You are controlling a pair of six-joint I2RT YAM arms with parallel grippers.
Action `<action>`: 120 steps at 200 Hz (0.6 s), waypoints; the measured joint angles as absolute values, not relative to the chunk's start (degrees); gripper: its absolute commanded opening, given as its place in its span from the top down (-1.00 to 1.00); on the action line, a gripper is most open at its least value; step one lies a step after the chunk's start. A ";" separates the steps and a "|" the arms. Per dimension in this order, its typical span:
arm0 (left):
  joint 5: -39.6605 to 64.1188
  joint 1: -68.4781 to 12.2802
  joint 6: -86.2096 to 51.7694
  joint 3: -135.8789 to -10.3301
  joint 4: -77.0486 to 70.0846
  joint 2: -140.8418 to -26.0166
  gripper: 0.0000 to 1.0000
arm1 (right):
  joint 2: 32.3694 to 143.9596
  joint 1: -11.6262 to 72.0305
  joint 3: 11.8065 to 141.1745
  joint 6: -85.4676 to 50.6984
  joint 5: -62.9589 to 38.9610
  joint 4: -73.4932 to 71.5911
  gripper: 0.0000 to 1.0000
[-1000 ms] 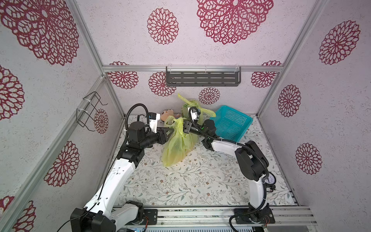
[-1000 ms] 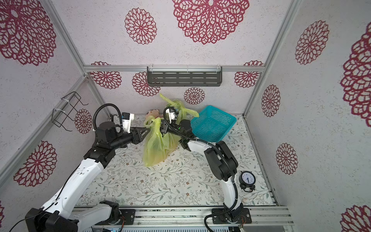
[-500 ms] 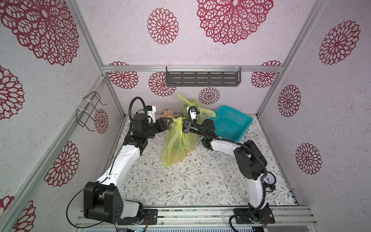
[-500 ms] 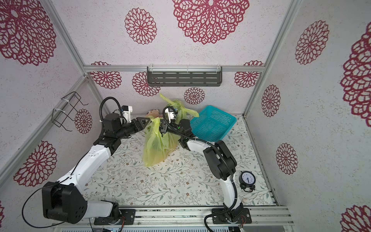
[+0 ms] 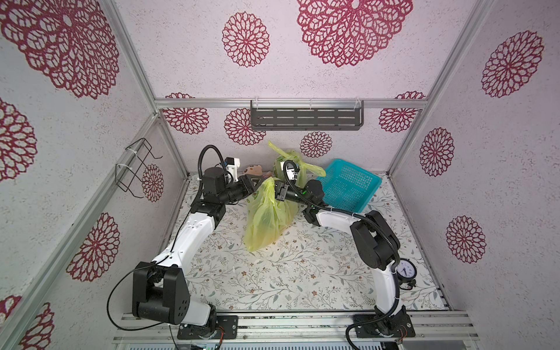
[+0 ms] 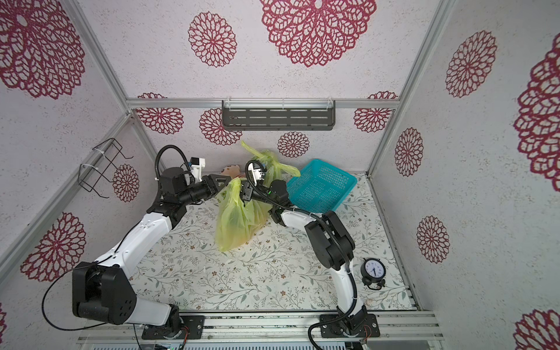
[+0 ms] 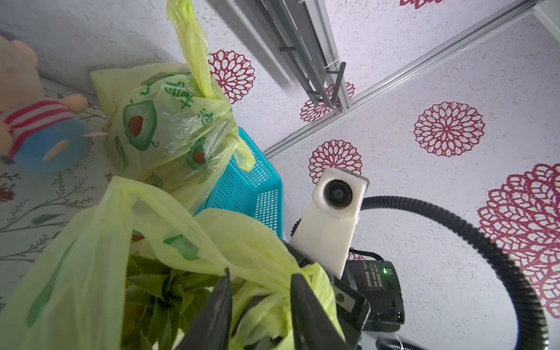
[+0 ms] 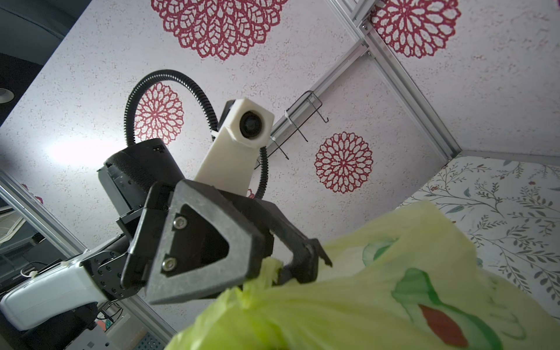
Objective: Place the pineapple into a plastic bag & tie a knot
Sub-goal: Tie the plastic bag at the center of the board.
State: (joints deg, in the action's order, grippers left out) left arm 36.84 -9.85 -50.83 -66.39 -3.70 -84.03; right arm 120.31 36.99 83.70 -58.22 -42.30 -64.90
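The yellow-green plastic bag (image 5: pixel 266 218) (image 6: pixel 236 221) hangs over the middle of the table, its bottom resting on the mat. The pineapple sits inside; its green crown (image 7: pixel 157 297) shows through the bag's mouth. My right gripper (image 5: pixel 277 191) is shut on the bag's top from the right; in the right wrist view the bag (image 8: pixel 363 303) hides its jaws. My left gripper (image 7: pixel 259 291) (image 5: pixel 260 185) reaches in from the left. Its fingers (image 7: pixel 221 303) stand apart, with a bunched bag handle (image 7: pixel 266 303) between them.
A second, tied bag with avocado prints (image 5: pixel 288 163) stands at the back wall. Beside it are a plush toy (image 5: pixel 254 171) and a tilted teal basket (image 5: pixel 348 188). A small clock (image 5: pixel 406 271) stands front right. A dark shelf (image 5: pixel 306 118) hangs on the back wall.
My left arm has swung toward the back and brought its gripper to the bag's top. Its fingers narrowed around the handle. The right gripper has kept its hold in place.
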 measured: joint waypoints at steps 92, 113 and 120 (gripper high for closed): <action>37.58 -9.32 -49.89 -66.37 -5.23 -84.05 1.00 | 120.31 36.86 83.70 -58.57 -42.81 -65.67 0.89; 36.99 -9.37 -49.08 -66.28 -5.06 -83.66 1.00 | 120.31 36.71 83.66 -58.13 -42.37 -65.47 0.62; 36.71 -9.37 -48.82 -66.19 -4.84 -83.29 1.00 | 120.31 36.69 83.57 -58.00 -42.22 -65.28 0.59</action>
